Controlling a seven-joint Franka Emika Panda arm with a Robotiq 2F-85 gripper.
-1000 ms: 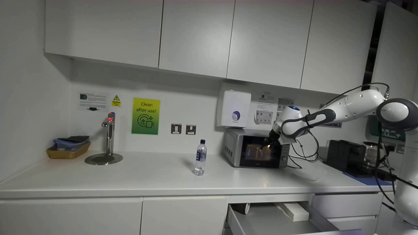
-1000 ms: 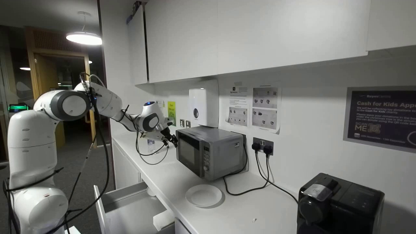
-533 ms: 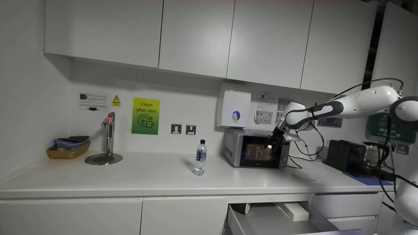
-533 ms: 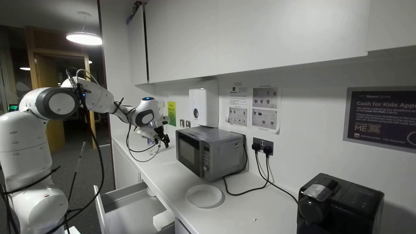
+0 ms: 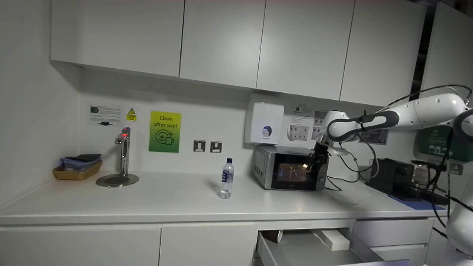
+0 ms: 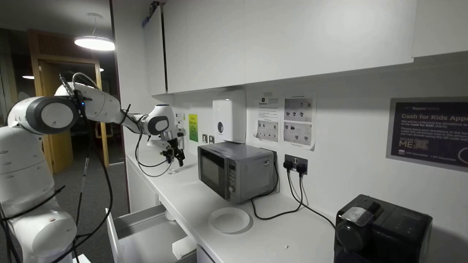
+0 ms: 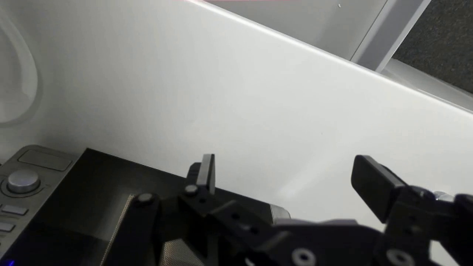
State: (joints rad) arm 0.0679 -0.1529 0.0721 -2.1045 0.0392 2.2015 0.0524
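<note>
A white robot arm [image 5: 425,111] reaches over a white tabletop [image 5: 177,195], its black end effector [image 7: 290,175] with jaws spread wide and holding nothing. The nearest thing is a grey microwave [image 6: 252,171], shut, standing on the tabletop by the wall [image 6: 347,146]; the end effector hangs near its front, apart from it. A clear plastic bottle [image 5: 226,181] stands upright to one side, a white plate [image 6: 229,220] lies to the other, and a drawer [image 5: 306,255] below is pulled out.

A green poster [image 5: 164,131] reads "Clean after use!", a dark poster [image 6: 428,133] "Cash for Kids"
</note>
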